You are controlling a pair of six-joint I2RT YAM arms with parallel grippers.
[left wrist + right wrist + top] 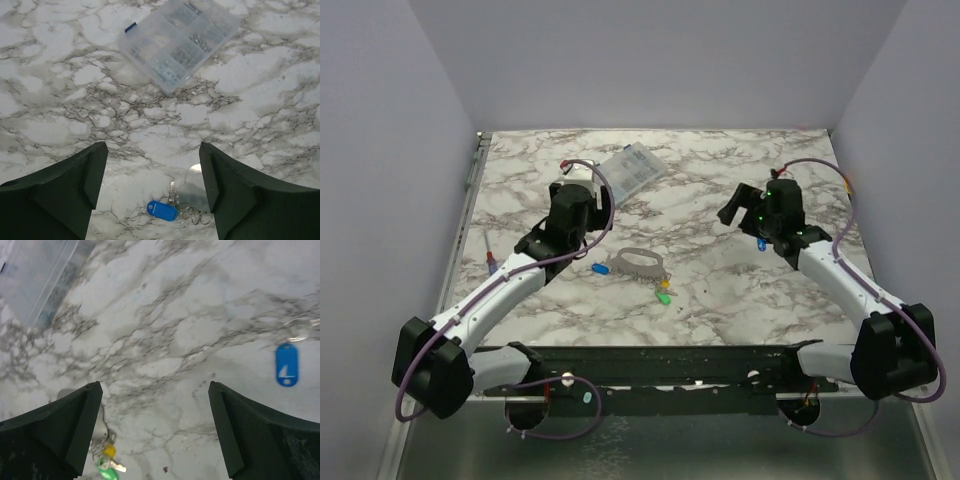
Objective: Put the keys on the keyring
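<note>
The pale grey keyring (640, 263) lies flat mid-table. A blue key (601, 270) rests at its left end, while a yellow key (666, 285) and a green key (663, 298) lie at its right end. A second blue key (761, 244) lies apart, beside the right arm. My left gripper (152, 147) hovers open above the table, with the blue key (162, 210) and keyring (192, 192) below its fingers. My right gripper (154, 386) is open and empty; the green key (107, 471) is at its lower left and the lone blue key (286, 364) at its right.
A clear plastic compartment box (632, 170) sits at the back, beyond the left gripper. A red-and-blue screwdriver (492, 262) lies near the table's left edge. Walls close in the left, right and back.
</note>
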